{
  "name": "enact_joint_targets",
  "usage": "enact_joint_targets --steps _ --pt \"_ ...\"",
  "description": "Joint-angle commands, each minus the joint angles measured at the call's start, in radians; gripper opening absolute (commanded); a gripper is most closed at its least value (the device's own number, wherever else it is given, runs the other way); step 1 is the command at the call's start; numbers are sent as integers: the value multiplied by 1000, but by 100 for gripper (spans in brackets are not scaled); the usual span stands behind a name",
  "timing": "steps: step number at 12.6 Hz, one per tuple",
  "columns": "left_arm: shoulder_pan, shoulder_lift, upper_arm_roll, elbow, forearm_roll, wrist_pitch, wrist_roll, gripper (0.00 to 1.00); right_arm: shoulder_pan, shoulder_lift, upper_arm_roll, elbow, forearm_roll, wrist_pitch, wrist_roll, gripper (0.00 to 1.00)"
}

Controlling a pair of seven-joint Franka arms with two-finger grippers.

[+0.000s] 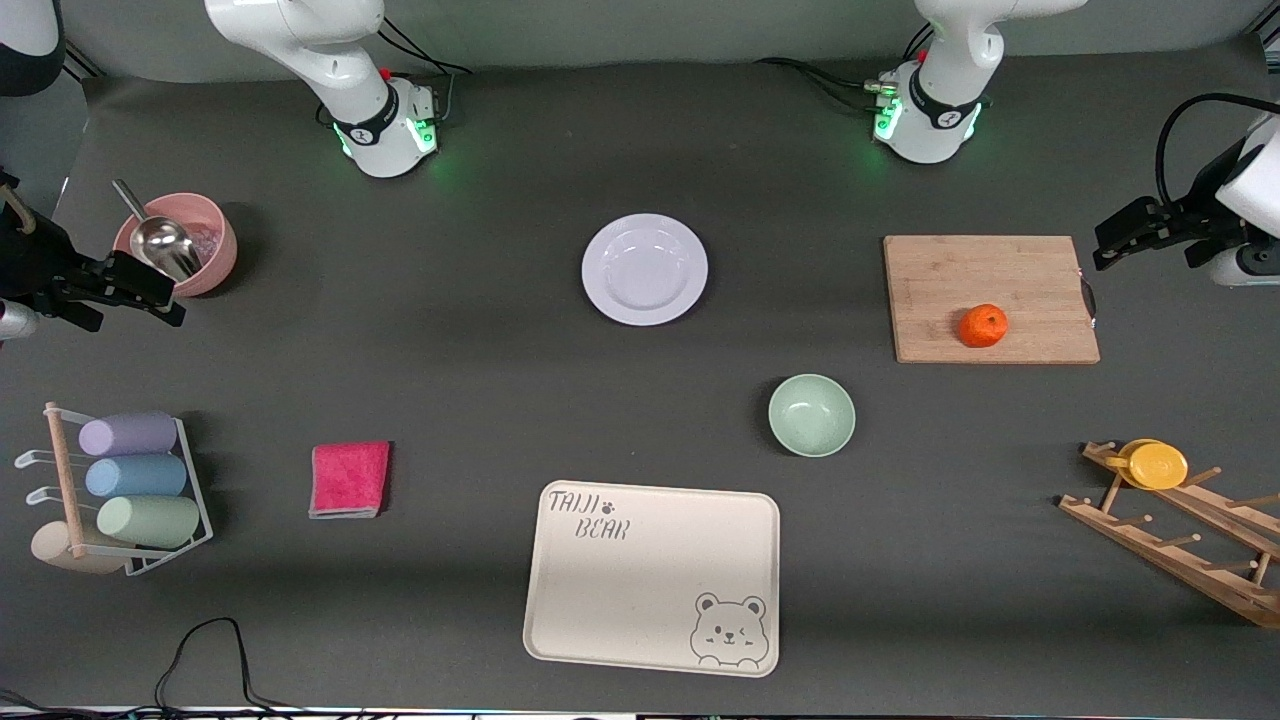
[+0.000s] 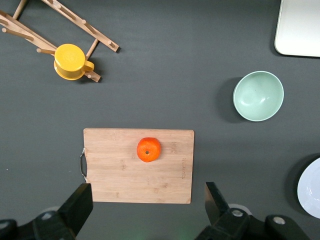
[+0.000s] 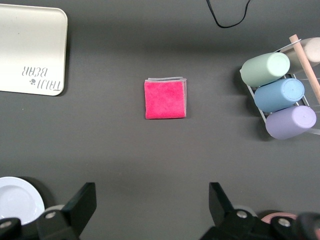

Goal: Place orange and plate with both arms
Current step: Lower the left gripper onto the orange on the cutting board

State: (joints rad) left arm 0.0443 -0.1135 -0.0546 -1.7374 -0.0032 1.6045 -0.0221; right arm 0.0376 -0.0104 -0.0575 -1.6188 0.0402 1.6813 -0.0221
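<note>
While both spread tools hang high, the left tool over the cutting board, the right tool waits near the pink bowl; the orange looks light, round, apt to roll, best pinched across its middle; the plate looks glossy, slippery, best gripped at its rim.

Take twelve o'clock as toward the robots' bases and three o'clock as toward the left arm's end of the tabletop. The plate lies at the centre. The bowl sits at four o'clock from it, and the tray lies at six, nearest the front camera. At three o'clock is the cutting board, with the orange on it. The peg rack, at five from the board, carries a cup. The cloth lies at eight from the plate, with the cup rack at nine from the cloth. A dish holding a scoop sits at nine from the plate. The left pincer hangs at the board's three o'clock end, and the right pincer hangs at the dish's seven.
</note>
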Motion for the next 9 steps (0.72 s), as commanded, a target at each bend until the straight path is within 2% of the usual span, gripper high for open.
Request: enact_joint_targets --steps 1,6,8,9 --pt "-3 3 4 36 8 -34 11 100 2 -6 -2 14 -17 -14 -4 100" --pt "0 37 7 9 8 -31 -4 100 1 0 -2 10 -16 -12 -4 100" --pt "-7 31 4 -115 34 32 -7 100 2 1 -2 4 -16 -12 -7 100" --pt "-3 9 4 -208 38 122 -7 100 2 3 -2 4 -16 -14 -10 100"
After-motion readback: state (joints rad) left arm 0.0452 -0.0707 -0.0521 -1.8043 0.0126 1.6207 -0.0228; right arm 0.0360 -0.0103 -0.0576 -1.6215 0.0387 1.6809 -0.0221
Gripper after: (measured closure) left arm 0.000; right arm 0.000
